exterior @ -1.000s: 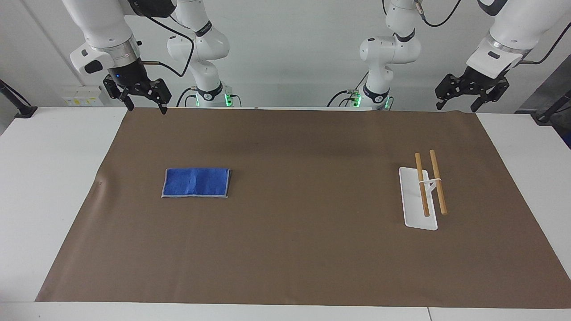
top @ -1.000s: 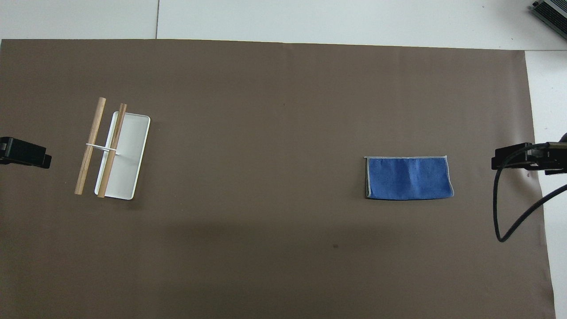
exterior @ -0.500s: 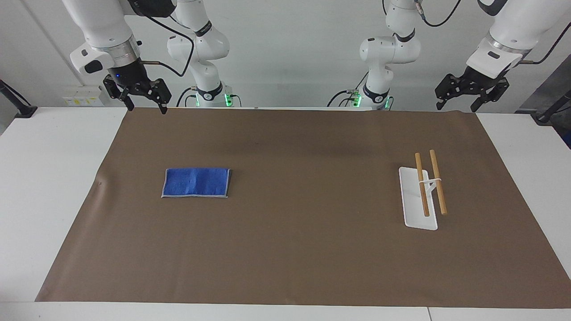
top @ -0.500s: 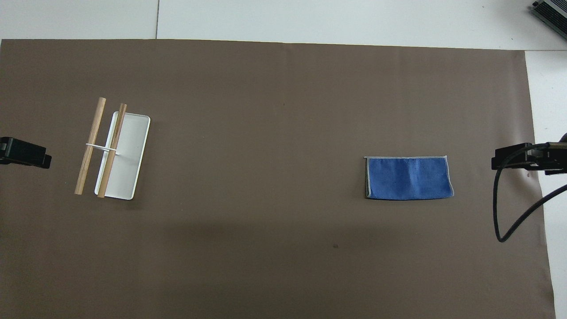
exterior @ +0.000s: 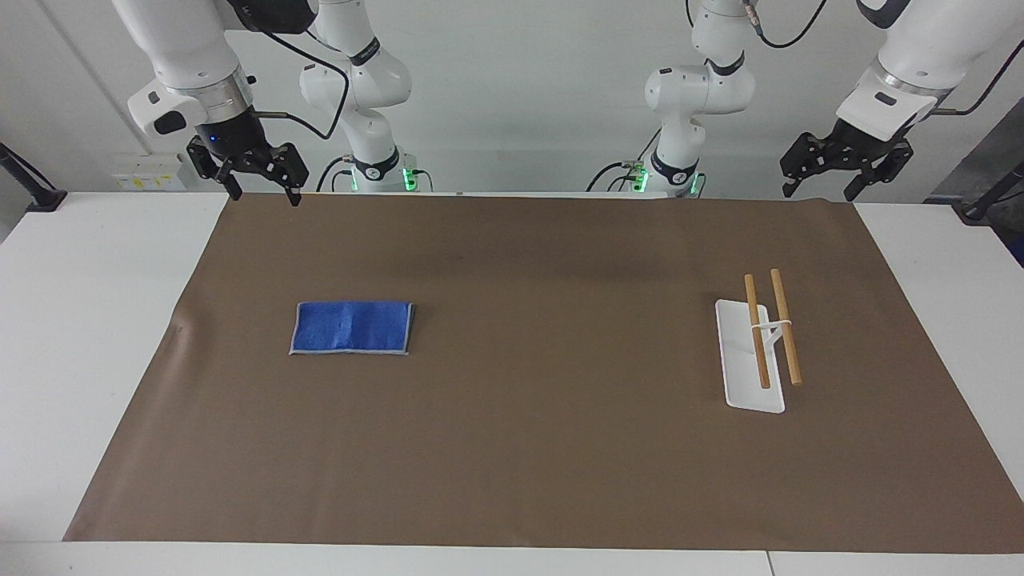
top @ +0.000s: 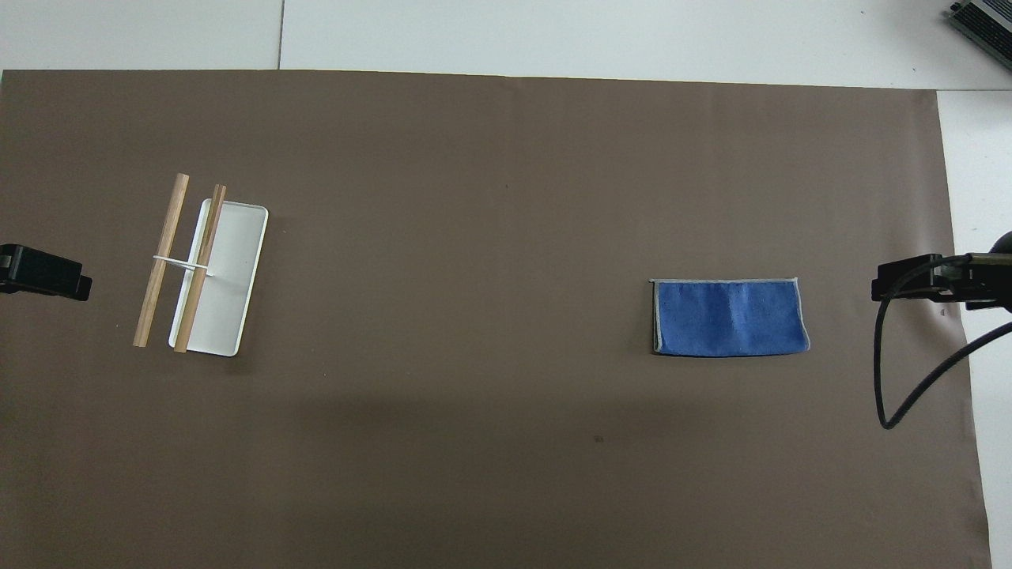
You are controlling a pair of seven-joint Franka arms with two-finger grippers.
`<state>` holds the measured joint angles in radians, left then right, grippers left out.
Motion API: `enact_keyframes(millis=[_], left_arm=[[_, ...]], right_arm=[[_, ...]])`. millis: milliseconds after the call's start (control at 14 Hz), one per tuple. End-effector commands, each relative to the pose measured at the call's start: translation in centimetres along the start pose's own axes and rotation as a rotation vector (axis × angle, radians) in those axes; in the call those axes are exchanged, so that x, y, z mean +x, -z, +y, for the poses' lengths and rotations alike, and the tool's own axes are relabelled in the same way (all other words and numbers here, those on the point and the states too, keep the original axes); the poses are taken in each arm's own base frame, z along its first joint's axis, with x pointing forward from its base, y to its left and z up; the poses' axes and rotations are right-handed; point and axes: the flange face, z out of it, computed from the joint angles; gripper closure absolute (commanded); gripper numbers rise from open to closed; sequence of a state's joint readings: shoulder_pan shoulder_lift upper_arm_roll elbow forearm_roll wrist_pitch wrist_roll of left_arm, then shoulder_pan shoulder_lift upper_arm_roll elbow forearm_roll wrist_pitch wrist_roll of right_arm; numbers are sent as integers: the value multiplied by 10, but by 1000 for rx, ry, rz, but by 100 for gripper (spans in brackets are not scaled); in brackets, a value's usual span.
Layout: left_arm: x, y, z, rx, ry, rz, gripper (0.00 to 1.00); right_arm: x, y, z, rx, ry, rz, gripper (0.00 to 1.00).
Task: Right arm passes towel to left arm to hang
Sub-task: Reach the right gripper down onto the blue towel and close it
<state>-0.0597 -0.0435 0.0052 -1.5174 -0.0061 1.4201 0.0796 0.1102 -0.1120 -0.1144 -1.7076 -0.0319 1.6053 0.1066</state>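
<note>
Right gripper [exterior: 262, 189] and left gripper [exterior: 826, 185] are hanging spread wide and empty over the mat's left and right ends, towel [exterior: 352, 327] lying untouched

both arms are up off the mat [exterior: 512, 448], one at each short end. the right arm [exterior: 180, 56] comes down to its silver wrist ring, and the right gripper [exterior: 262, 194] hangs over the middle of the mat's right end, fingers pointing down and spread apart. the left arm [exterior: 908, 60] angles in over the middle of the mat's left end, and the left gripper [exterior: 820, 192] hangs above the edge there, fingers spread too. neither one is holding anything.
</note>
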Motion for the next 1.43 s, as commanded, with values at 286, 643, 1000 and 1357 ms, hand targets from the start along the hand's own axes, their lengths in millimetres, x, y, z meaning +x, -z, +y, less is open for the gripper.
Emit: enact_keyframes(millis=[286,643,1000,1357], left_arm=[[-9,2,-2,-12,-1,-4,0],[-9,2,-2,-12,-1,-4,0],[-9,2,-2,-12,-1,-4,0],[-9,2,-2,-12,-1,-4,0]], right_arm=[[0,-131,-26,6,91,48,0],[11,-230,-33,-1,124,77,0],[12,-262,-35,-1,124,82,0],[-5,-300,-47,24,133,107,0]])
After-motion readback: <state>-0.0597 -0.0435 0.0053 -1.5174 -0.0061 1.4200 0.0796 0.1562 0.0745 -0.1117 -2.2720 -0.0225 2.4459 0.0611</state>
